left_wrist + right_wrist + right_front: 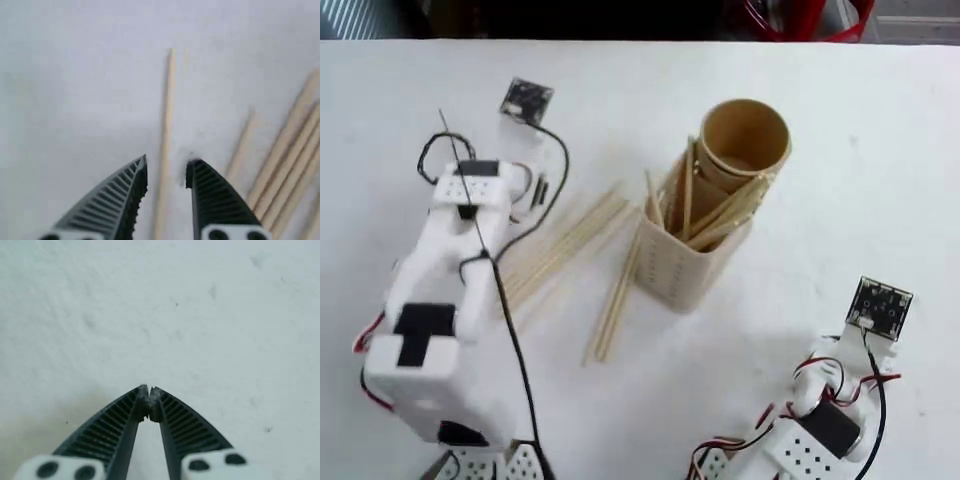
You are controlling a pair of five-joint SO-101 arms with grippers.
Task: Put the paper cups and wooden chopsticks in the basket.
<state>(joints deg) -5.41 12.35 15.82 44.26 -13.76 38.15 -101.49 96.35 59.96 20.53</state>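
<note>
Our left gripper (166, 166) stood spread astride one chopstick (168, 100). We judged pinching it came next. Our right gripper (149, 392) rested pressed together.

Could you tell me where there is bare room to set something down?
The table is bare right of the basket and between the left arm and the right arm. Left of the basket it is crowded with loose chopsticks around the left gripper.
</note>
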